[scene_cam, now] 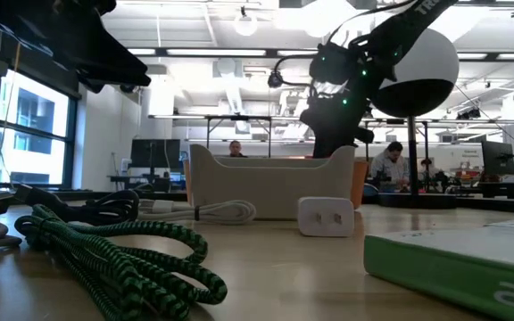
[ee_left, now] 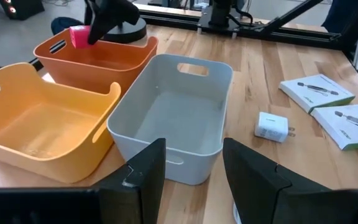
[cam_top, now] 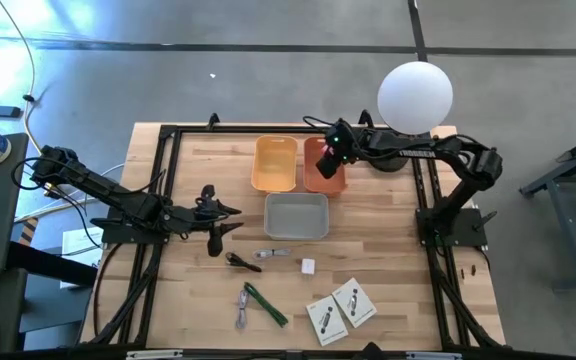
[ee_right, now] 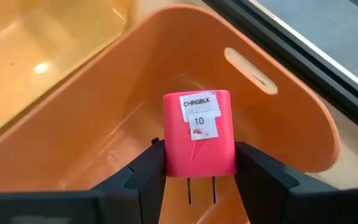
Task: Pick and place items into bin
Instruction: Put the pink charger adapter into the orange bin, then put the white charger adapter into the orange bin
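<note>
My right gripper hangs over the orange bin, shut on a red cube with a white label and two metal prongs; the cube also shows in the left wrist view. My left gripper is open and hovers left of the grey bin, touching nothing. On the table lie a white cube, two white flat packets, a green-and-black braided cable, a dark bit and a silver bit. My right gripper pinches the red cube by its two opposite side faces, one finger on each. The cube's labelled face shows between the fingers and its prongs stick out toward the wrist. The cube is lifted clear, above the inside of the orange bin.
A yellow bin stands left of the orange one, both behind the grey bin. A white globe lamp sits at the far right corner. A black frame rail borders the table. People sit in the room beyond.
</note>
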